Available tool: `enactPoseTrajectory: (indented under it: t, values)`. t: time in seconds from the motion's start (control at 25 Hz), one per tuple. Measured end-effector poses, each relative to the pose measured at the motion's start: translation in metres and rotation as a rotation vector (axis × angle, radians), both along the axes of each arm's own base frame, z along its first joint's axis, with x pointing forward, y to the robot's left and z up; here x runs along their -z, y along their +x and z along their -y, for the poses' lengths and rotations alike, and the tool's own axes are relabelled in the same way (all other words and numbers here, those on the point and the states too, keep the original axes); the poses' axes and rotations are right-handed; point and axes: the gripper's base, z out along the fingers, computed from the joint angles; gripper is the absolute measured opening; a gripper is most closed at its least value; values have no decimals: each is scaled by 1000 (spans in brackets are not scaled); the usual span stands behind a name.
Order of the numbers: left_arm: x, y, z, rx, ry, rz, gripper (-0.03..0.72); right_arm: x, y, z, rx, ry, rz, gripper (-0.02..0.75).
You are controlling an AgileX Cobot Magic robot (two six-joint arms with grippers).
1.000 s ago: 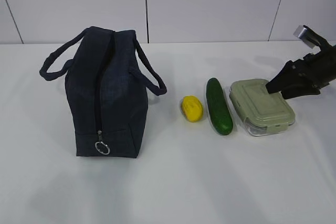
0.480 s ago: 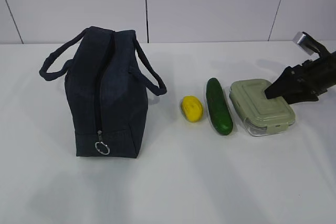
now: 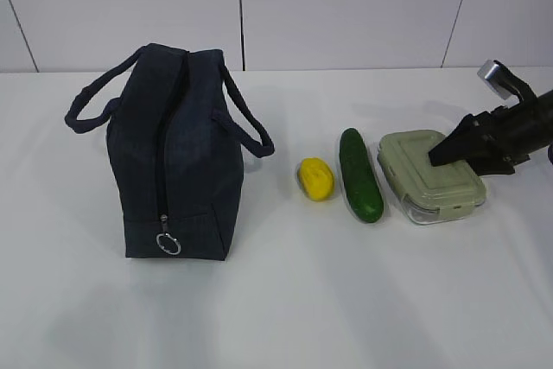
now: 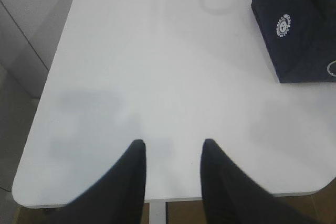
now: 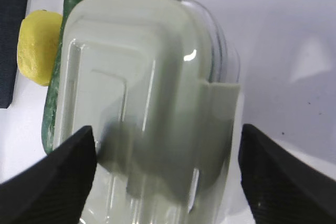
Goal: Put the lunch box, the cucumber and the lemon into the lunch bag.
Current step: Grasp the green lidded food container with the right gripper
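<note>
One lunch bag [image 3: 173,153] stands upright on the white surface [image 3: 285,300], zipper closed. To its right lie one lunch box [image 3: 432,175], lid clipped on, one cucumber [image 3: 359,174] and one lemon [image 3: 315,178] nearest the bag. My right fingers [image 5: 163,177] spread wide astride the box, gripping nothing. My left fingers [image 4: 170,182] hang part-open and empty, beside the bag.

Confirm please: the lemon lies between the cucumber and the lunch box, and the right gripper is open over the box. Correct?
Not quite. The exterior view shows the cucumber between the lemon and the lunch box. The right gripper is indeed open over the box.
</note>
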Motion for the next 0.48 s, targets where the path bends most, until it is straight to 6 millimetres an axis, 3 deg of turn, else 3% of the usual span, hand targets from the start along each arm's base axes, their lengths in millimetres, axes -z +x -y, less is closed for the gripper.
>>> enactPoseTrajectory:
  t: [0.48]
  values:
    - [0, 0, 0, 0, 0, 0, 237, 7, 0, -2, 3, 35, -21, 600]
